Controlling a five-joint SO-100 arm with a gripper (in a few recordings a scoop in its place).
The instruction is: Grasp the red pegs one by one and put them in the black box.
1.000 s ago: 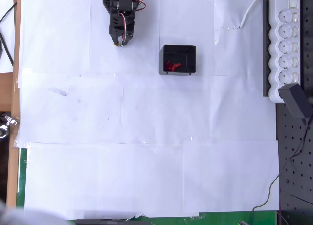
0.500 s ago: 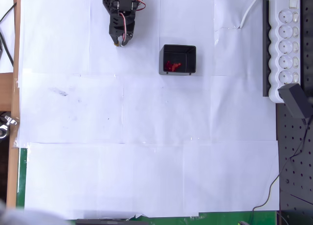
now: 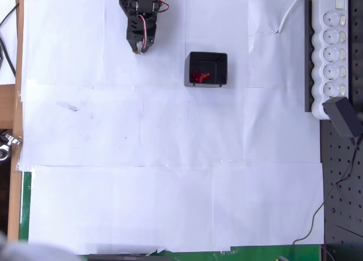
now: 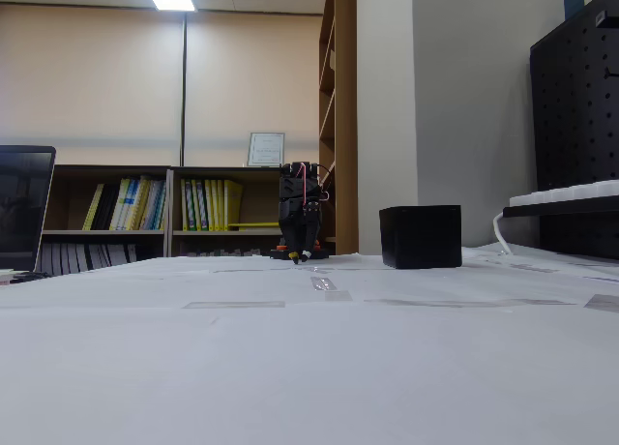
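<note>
Red pegs point(image 3: 199, 76): clustered inside black box point(image 3: 207, 70), none visible loose on the white-papered worktop point(image 3: 170, 159); claw point(image 3: 139, 47) parked left of box, seemingly clenched and empty; advisable step: confirm no strays, stay retracted.

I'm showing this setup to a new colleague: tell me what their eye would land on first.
First, the black box on the white paper sheets, upper middle in the overhead view, with a cluster of red pegs inside. Next, the dark claw at the top, left of the box, pointing down near the paper. At the right edge lies a white power strip.
</note>
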